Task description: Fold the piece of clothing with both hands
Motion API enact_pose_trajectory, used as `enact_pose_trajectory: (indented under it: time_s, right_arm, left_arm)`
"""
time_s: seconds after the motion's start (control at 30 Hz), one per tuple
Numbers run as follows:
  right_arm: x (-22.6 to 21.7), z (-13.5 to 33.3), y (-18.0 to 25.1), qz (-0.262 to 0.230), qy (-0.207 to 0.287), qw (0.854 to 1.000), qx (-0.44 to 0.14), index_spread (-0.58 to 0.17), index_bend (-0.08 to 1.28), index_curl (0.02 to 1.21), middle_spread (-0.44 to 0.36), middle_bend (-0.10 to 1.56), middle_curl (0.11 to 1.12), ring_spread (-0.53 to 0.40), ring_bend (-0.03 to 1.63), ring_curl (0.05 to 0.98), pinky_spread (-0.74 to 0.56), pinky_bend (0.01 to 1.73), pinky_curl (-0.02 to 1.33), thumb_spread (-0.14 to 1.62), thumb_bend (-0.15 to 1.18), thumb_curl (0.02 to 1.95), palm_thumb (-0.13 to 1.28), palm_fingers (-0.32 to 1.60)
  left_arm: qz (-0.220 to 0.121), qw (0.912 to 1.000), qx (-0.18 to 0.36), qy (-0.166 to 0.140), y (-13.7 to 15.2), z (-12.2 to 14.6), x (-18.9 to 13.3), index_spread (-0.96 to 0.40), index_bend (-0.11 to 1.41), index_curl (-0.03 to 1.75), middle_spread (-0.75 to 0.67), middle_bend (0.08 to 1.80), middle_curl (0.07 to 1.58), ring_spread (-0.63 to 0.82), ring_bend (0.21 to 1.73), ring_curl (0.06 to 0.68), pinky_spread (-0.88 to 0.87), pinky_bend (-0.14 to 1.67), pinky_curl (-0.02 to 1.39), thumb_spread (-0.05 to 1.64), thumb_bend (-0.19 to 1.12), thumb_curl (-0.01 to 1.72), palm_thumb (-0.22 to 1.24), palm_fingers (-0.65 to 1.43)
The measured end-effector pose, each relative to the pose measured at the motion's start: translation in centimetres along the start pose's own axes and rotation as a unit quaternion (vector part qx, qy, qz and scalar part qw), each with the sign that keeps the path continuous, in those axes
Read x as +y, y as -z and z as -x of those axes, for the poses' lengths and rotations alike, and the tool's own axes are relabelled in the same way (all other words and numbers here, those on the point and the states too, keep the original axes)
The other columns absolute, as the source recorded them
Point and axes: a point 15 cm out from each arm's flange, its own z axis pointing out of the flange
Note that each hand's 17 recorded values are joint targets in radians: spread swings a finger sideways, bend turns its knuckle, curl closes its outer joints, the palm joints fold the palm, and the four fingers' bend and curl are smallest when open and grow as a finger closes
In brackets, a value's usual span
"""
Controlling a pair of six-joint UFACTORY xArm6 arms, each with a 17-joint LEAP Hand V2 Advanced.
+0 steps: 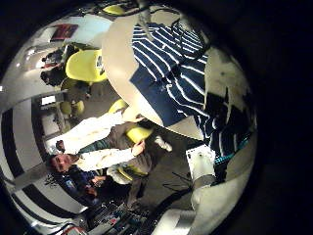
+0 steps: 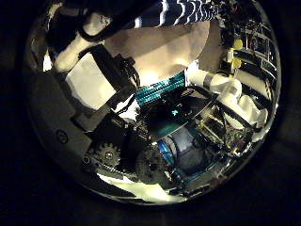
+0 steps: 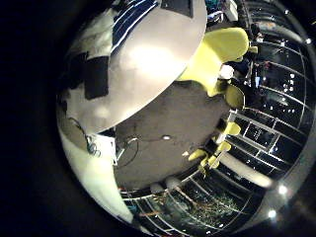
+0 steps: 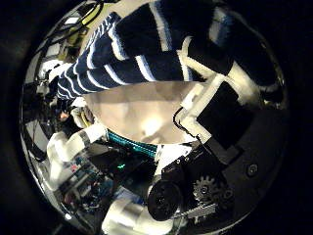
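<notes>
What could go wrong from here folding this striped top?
The striped top seems to lie near the table edge, so a pull might drag it off. Both hands are close to the cloth, but the fold may still go uneven.

Yellow chairs (image 3: 219,49), dark floor (image 3: 158,123), pale table (image 3: 138,69)
</notes>
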Motion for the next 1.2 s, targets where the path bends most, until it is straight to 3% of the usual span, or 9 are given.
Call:
enact_pose_trajectory:
  time_s: [0.17, 0.3, 0.57, 0.73, 0.83, 1.07, 1.1, 1.2]
  right_arm:
    - [-1.3, -0.8, 3.5, -0.006, -0.004, 1.000, 0.000, -0.401, 1.03, 1.08, -0.254, 1.25, 1.04, -0.269, 1.40, 0.857, -0.20, 1.31, 1.02, 1.24, -0.01, 0.61, 0.96, 0.89]
    - [-4.8, -1.2, 3.8, 0.014, -0.001, 1.000, -0.001, -0.393, 1.03, 1.09, -0.247, 1.25, 1.04, -0.265, 1.40, 0.856, -0.19, 1.30, 1.05, 1.23, -0.01, 0.62, 0.96, 0.89]
    - [-13.3, -2.4, 0.6, 0.085, 0.013, 0.996, 0.025, -0.379, 1.03, 1.09, -0.237, 1.25, 1.03, -0.260, 1.40, 0.861, -0.19, 1.26, 1.11, 1.22, -0.01, 0.63, 0.96, 0.87]
    - [-17.4, -2.7, -2.3, 0.120, 0.017, 0.992, 0.036, -0.379, 1.03, 1.09, -0.235, 1.26, 1.03, -0.262, 1.40, 0.864, -0.20, 1.25, 1.13, 1.23, -0.02, 0.62, 0.92, 0.84]
    - [-19.2, -2.8, -3.5, 0.106, 0.014, 0.993, 0.043, -0.381, 1.01, 1.09, -0.236, 1.24, 1.03, -0.265, 1.39, 0.860, -0.21, 1.24, 1.12, 1.23, -0.02, 0.59, 0.89, 0.82]
    - [-23.5, -3.5, -5.6, 0.053, -0.001, 0.997, 0.049, -0.410, 0.61, 0.97, -0.235, 1.10, 0.93, -0.261, 1.37, 0.783, -0.30, 1.21, 1.01, 1.27, -0.02, 0.52, 0.80, 0.66]
    - [-24.0, -3.6, -5.6, 0.043, -0.005, 0.998, 0.048, -0.422, 0.46, 0.92, -0.236, 1.04, 0.90, -0.270, 1.37, 0.760, -0.33, 1.21, 0.98, 1.29, -0.02, 0.51, 0.79, 0.56]
    - [-25.1, -4.1, -5.6, 0.018, -0.019, 0.999, 0.045, -0.428, 0.24, 0.83, -0.265, 0.91, 0.84, -0.281, 1.37, 0.727, -0.40, 1.23, 0.93, 1.31, -0.01, 0.49, 0.78, 0.42]
  left_arm:
    - [0.000, 0.9998, -0.016, 0.009, 1.7, 1.7, -1.7, -0.31, 0.18, 1.60, -0.69, 0.80, 1.27, -0.47, 1.36, 0.522, -0.72, 0.91, 0.69, 1.23, -0.01, 0.48, 0.81, 0.84]
    - [0.012, 0.9992, -0.034, 0.016, 2.2, 3.6, -5.3, -0.31, 0.18, 1.60, -0.69, 0.81, 1.27, -0.47, 1.36, 0.522, -0.72, 0.89, 0.69, 1.23, -0.01, 0.48, 0.81, 0.84]
    - [-0.001, 0.9973, -0.073, 0.014, 1.8, 7.2, -15.1, -0.30, 0.18, 1.60, -0.69, 0.81, 1.27, -0.47, 1.37, 0.525, -0.73, 0.86, 0.69, 1.23, -0.01, 0.48, 0.81, 0.82]
    - [0.010, 0.9973, -0.071, 0.015, -0.5, 8.3, -19.7, -0.30, 0.18, 1.60, -0.69, 0.82, 1.27, -0.48, 1.37, 0.528, -0.73, 0.84, 0.70, 1.23, -0.01, 0.48, 0.80, 0.80]
    - [0.020, 0.9971, -0.072, 0.015, -1.9, 8.8, -21.7, -0.29, 0.18, 1.60, -0.69, 0.83, 1.26, -0.47, 1.36, 0.528, -0.72, 0.81, 0.71, 1.21, -0.03, 0.47, 0.77, 0.78]
    - [0.017, 0.9966, -0.073, 0.033, -3.7, 10.5, -24.7, -0.29, 0.18, 1.55, -0.67, 0.83, 1.21, -0.48, 1.24, 0.512, -0.67, 0.70, 0.72, 1.16, -0.04, 0.43, 0.61, 0.55]
    - [0.010, 0.9967, -0.072, 0.037, -3.8, 10.9, -25.2, -0.29, 0.17, 1.52, -0.66, 0.80, 1.20, -0.47, 1.22, 0.511, -0.66, 0.70, 0.73, 1.16, -0.04, 0.43, 0.59, 0.50]
    - [-0.008, 0.9962, -0.074, 0.045, -3.5, 12.0, -26.1, -0.27, 0.07, 1.37, -0.56, 0.53, 1.11, -0.42, 1.18, 0.509, -0.59, 0.75, 0.77, 1.12, -0.05, 0.41, 0.51, 0.14]
